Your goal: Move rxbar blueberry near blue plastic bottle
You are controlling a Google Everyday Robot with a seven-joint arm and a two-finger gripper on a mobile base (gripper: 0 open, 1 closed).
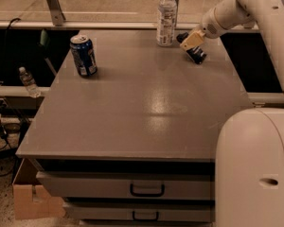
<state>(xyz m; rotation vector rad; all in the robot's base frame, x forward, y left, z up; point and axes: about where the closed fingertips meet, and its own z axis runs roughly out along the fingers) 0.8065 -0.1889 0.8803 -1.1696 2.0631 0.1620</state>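
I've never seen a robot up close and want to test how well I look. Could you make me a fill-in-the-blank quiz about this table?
The hand, letting go of a dark snack bar, is just ____ of the water bottle at the table's far edge. The bottle's cap is ____. The soda can stands ____ on the table.
Missing words: right; white; upright.
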